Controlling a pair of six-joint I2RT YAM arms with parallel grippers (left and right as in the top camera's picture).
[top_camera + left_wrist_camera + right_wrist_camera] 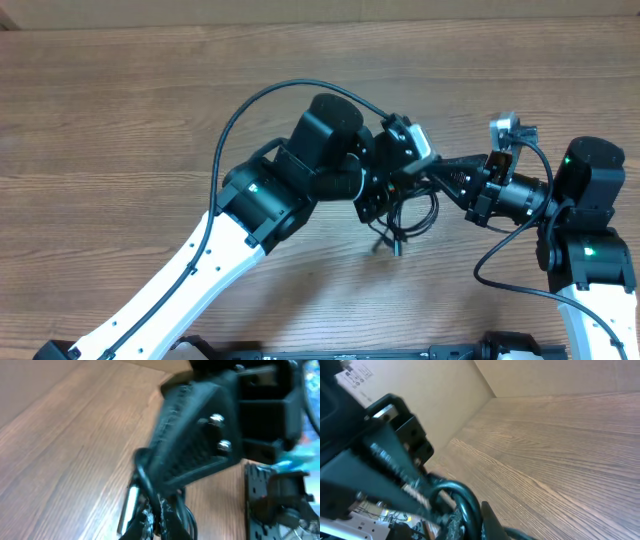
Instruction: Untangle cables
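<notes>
The cables (415, 215) are a small bundle of thin black loops near the table's middle, with a plug end (393, 243) pointing toward the front edge. My left gripper (398, 182) reaches in from the left and is shut on the bundle's top. My right gripper (432, 178) comes from the right, nearly tip to tip with it, and is also shut on the cables. In the left wrist view, black cords (143, 476) run between my own fingers (150, 527), with the right gripper's finger (195, 455) just above. The right wrist view shows a cable loop (461, 496) pinched beside my finger (490, 520).
The wooden table (120, 120) stretches on all sides. A thick black arm cable (250, 105) arches over the left arm, and another (500, 270) loops by the right arm. A cardboard wall (450, 395) stands behind. A black rail (350, 353) runs along the front edge.
</notes>
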